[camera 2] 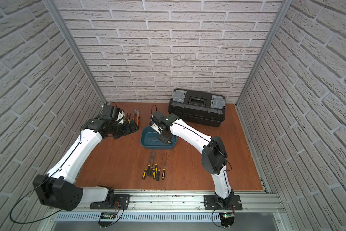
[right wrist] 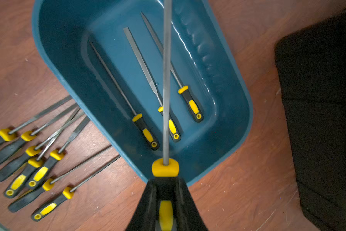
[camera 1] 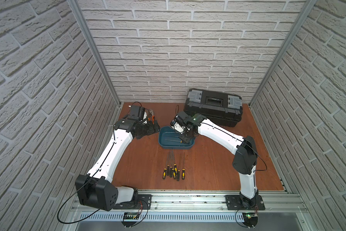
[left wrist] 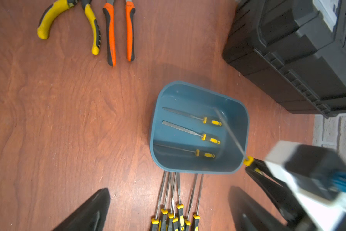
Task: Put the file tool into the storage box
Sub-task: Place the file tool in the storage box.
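We find the right gripper [right wrist: 165, 188] clamped shut on the black-and-yellow-handled steel file [right wrist: 166, 80], its shaft angled over the shallow teal plastic storage box [right wrist: 64, 50], at 12 o'clock from the loose files [camera 1: 174, 172].

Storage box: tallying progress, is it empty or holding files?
Not empty: three files lie flat on the storage box floor. A fourth file, clamped in the right gripper, angles over it.

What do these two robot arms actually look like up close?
The left arm and right arm have white shells joined by chunky black joint housings. A thin black cable runs along each. The jaws are black, tapered wedges. A green light glows on the right arm's wrist.
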You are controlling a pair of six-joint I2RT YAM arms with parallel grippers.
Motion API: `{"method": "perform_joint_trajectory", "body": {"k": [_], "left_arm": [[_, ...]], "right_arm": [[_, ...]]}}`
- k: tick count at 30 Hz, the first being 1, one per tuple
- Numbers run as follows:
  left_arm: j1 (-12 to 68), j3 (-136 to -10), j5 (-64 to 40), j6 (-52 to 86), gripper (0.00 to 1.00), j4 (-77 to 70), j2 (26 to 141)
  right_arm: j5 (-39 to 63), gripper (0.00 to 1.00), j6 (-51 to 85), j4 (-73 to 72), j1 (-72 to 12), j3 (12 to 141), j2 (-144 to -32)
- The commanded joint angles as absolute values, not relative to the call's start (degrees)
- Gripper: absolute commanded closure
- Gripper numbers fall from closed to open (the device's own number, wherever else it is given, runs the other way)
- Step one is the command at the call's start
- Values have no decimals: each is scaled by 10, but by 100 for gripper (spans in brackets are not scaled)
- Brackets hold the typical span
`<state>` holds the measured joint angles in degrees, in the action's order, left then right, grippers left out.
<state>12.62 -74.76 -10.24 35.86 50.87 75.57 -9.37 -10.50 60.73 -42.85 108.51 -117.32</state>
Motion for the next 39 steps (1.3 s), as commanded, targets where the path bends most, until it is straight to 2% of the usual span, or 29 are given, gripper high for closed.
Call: {"method": "perform_joint_trajectory", "body": {"k": [1,16,31,34,37,39], "left_arm": [[123,-759,-81,372,2,532,732],[149,-705,-63,427,2,548,675],[229,-712,0,483,2,564,685],[236,-716,6,486,2,569,691],[241,-718,11,489,2,570,695],[242,-720,12,490,2,569,700]], "right_arm": [[-104,95,-184,604,-430,1107,-1187],[-114,97,-295,487,-428,1063,-1248],[-167,95,-300,399,-415,1030,-1284],[-170,91,-292,396,-413,1030,-1288],[-165,81,-275,402,-411,1035,-1293],[-169,69,-262,408,-410,1040,-1298]]}}
